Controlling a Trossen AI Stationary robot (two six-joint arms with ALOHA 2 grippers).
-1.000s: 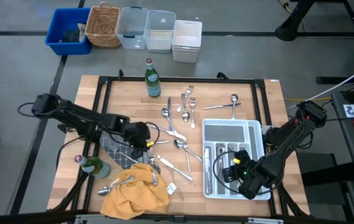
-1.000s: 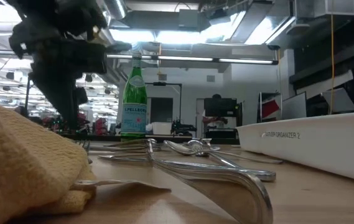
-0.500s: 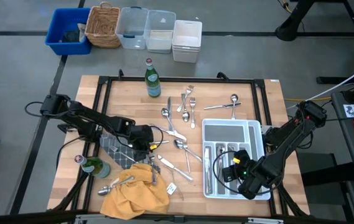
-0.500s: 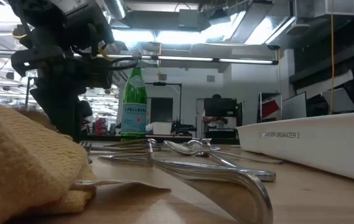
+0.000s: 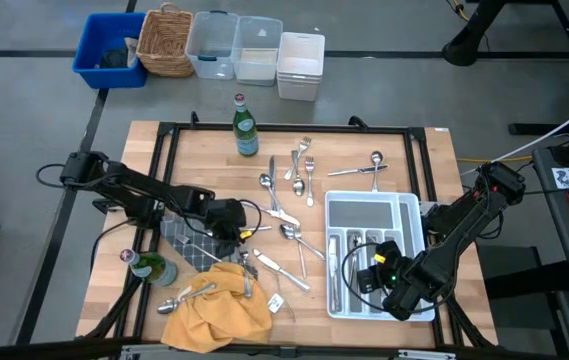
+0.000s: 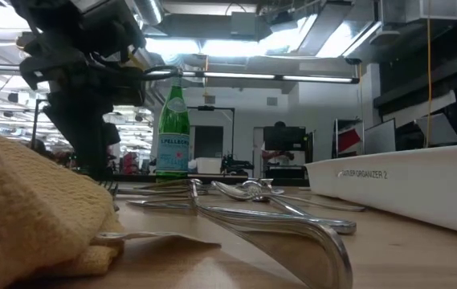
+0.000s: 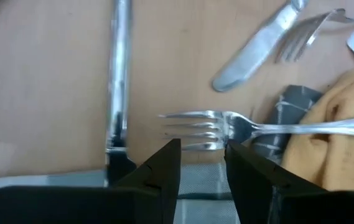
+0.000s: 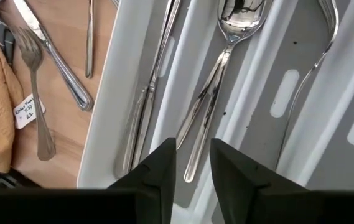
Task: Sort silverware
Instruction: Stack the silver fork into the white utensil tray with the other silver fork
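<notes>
Landmark: the white divided tray [image 5: 404,215], on the right half of the wooden table [image 5: 404,150].

Right gripper [image 5: 372,280] hangs over the near end of the tray, fingers [image 8: 155,171] a narrow gap apart and holding nothing. Directly beneath it, in the wrist view, a spoon [image 8: 223,68] lies in one slot, a knife [image 8: 149,102] in the slot beside it, another piece at the edge of that view.

Left of the tray's near end lies a yellow cloth [image 5: 219,305], with a fork [image 7: 270,127] across its edge. The left gripper [image 5: 232,228] is low over the table just beyond the cloth, its fingers [image 7: 164,171] narrowly parted at the fork's tines, gripping nothing.

Most silverware [image 5: 289,215] lies scattered loose on the wood left of the tray and beyond its far end.

One green bottle [image 5: 154,268] stands far left of the tray, another [image 5: 245,125] at the far table edge.
</notes>
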